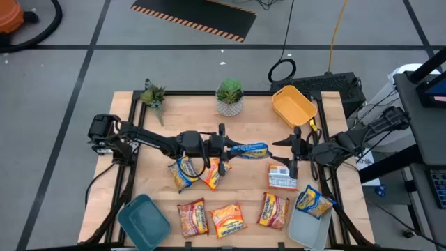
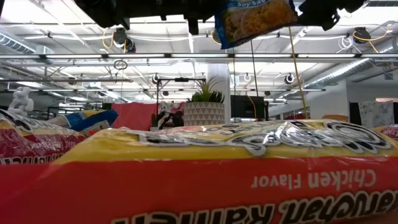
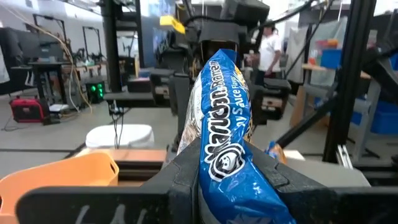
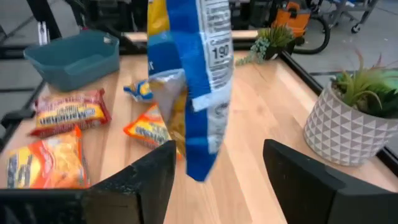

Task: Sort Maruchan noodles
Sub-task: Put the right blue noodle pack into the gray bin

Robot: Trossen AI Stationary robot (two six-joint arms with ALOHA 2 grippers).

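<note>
Dangling crinkly blue-and-yellow packet (image 1: 249, 148), clenched in left hand (image 1: 224, 147); right hand (image 1: 292, 149) released.

Eight noodle packets show from above: three blue-and-yellow packets (image 1: 249, 148), one of them hanging in the air, three orange-yellow packets (image 1: 228, 219), and two red packets (image 1: 192, 217). There are three bins (image 1: 143, 219), one yellow, one teal, one pale, and two small potted plants (image 1: 229, 97).
</note>
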